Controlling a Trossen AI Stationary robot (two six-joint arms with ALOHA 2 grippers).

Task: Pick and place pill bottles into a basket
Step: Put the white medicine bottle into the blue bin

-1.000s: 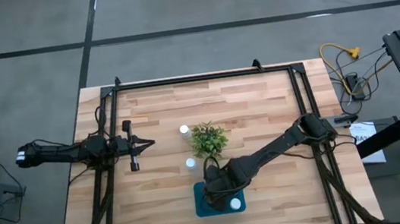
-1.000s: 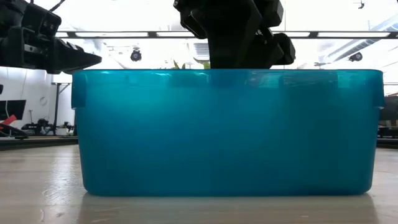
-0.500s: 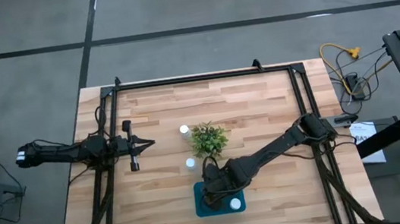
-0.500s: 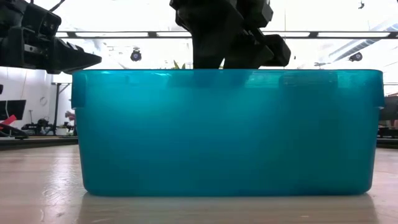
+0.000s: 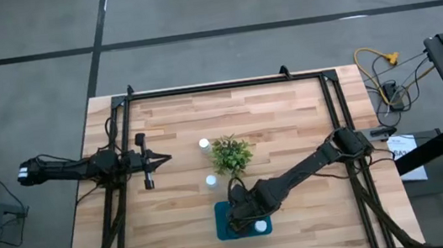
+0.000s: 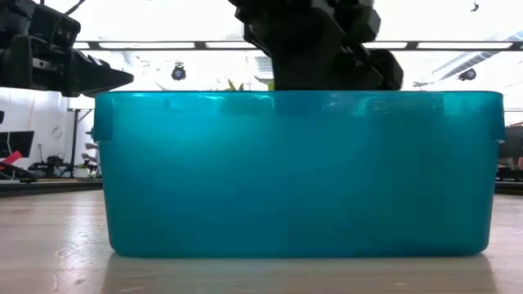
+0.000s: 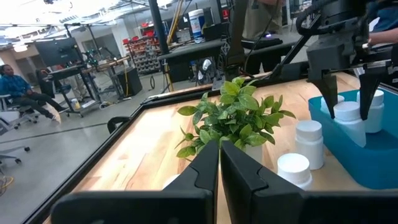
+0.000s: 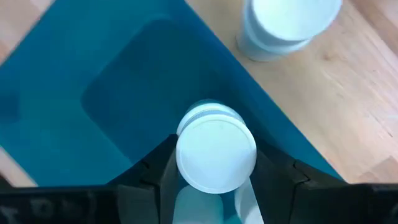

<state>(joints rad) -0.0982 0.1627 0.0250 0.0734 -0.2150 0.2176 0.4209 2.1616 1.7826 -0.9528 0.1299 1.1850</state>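
Observation:
The teal basket (image 5: 242, 220) sits near the table's front edge and fills the low view (image 6: 298, 171). My right gripper (image 8: 216, 163) reaches into it from above, shut on a white pill bottle (image 8: 216, 149). Another bottle (image 5: 260, 226) stands in the basket's right end. Two bottles (image 5: 204, 144) (image 5: 211, 179) stand on the table left of the green plant (image 5: 231, 154). My left gripper (image 5: 166, 157) is shut and empty, held above the table's left part. My right gripper pinches the bottle between its two fingers, at the sides of its cap (image 8: 181, 155). The fingers point down from above. The bottle stands upright with its lower part inside the basket (image 7: 348, 118); whether it rests on the basket's floor is hidden by the wall.
The plant stands just behind the basket, close to my right arm. A bottle (image 8: 292, 22) stands on the wood just outside the basket's wall. A black frame (image 5: 225, 84) runs around the table. Bare wood lies to the basket's left and right.
My right gripper has stayed over the basket with the bottle, shifting a little toward the table's left edge and then back toward the right.

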